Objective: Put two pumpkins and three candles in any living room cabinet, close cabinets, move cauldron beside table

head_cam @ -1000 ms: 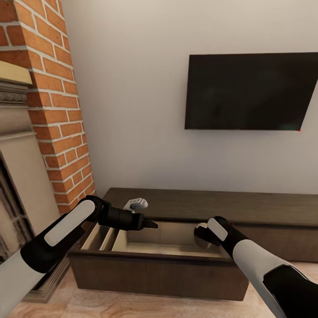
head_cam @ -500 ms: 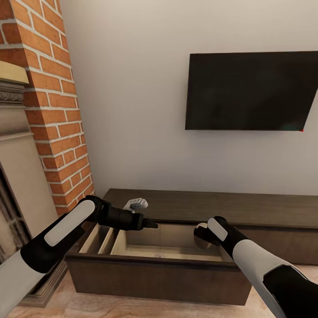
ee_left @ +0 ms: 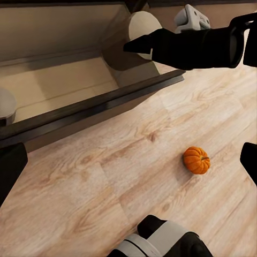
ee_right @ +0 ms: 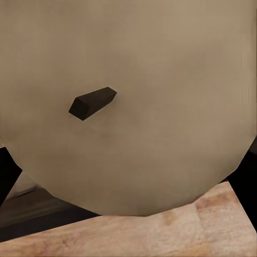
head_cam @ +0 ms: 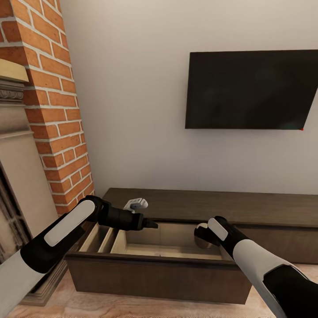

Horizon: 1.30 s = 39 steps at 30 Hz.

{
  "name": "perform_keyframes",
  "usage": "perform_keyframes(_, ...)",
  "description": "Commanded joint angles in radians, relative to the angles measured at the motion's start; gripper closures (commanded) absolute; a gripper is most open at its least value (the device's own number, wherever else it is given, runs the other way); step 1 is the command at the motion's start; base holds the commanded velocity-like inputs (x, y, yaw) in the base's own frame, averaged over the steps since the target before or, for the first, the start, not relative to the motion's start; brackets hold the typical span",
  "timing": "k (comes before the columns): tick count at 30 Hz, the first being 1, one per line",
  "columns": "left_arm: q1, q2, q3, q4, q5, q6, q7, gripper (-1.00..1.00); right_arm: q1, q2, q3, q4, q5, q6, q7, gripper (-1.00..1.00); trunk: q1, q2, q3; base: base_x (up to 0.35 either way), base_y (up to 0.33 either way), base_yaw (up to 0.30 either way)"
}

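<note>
The long dark brown cabinet (head_cam: pixel 229 206) stands against the wall, its near drawer (head_cam: pixel 159 273) pulled out to show a tan inside. My right gripper (head_cam: pixel 199 236) hangs over the drawer's right part, shut on a beige candle (head_cam: pixel 201 228). That candle's top and dark wick (ee_right: pixel 92 103) sit close up in the right wrist view. My left gripper (head_cam: pixel 152 225) is open over the drawer's left part with nothing between its fingers. One orange pumpkin (ee_left: pixel 196 160) lies on the wooden floor in front of the drawer. The cauldron is out of view.
A brick column (head_cam: pixel 57 110) and a fireplace surround (head_cam: pixel 17 176) stand close at the left. A black TV (head_cam: pixel 249 90) hangs on the wall above the cabinet. A small white device (head_cam: pixel 137 204) is mounted on my left arm's wrist. Dividers (head_cam: pixel 106 238) split the drawer's left end.
The head view has shifted slightly. Both arms hold their places over the drawer, and the right gripper still grips the candle.
</note>
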<state>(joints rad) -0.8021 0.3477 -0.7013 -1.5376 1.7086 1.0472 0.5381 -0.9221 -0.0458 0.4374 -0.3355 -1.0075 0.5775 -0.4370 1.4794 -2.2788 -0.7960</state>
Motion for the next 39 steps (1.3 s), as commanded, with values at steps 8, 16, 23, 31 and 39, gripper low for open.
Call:
perform_keyframes(8, -0.001, 0.001, -0.001, -0.002, 0.009, 0.0, 0.01, -1.0, -0.001, 0.002, 0.008, 0.001, -0.01, 0.044, -0.012, 1.0, 0.023, -0.043, -0.02, 0.0, 0.0, 0.0)
perform_keyframes(16, -0.001, 0.001, -0.001, -0.002, 0.009, 0.0, 0.01, -1.0, -0.001, 0.002, 0.007, 0.002, -0.008, 0.048, -0.012, 1.0, 0.053, -0.099, -0.045, 0.0, 0.0, 0.0)
perform_keyframes(23, -0.001, 0.001, -0.001, -0.002, 0.009, 0.0, 0.01, -1.0, -0.001, 0.002, 0.007, 0.003, -0.008, 0.048, -0.012, 1.0, 0.061, -0.113, -0.051, 0.0, 0.0, 0.0)
perform_keyframes(31, -0.001, 0.001, -0.001, -0.002, 0.01, 0.0, 0.01, -1.0, -0.001, 0.003, 0.007, 0.004, -0.008, 0.048, -0.012, 1.0, 0.061, -0.113, -0.051, 0.005, 0.0, 0.0)
perform_keyframes(39, -0.001, 0.001, -0.001, -0.002, 0.011, 0.0, 0.01, -1.0, -0.001, 0.003, 0.007, 0.004, -0.008, 0.048, -0.013, 1.0, 0.061, -0.113, -0.051, 0.145, 0.0, 0.0)
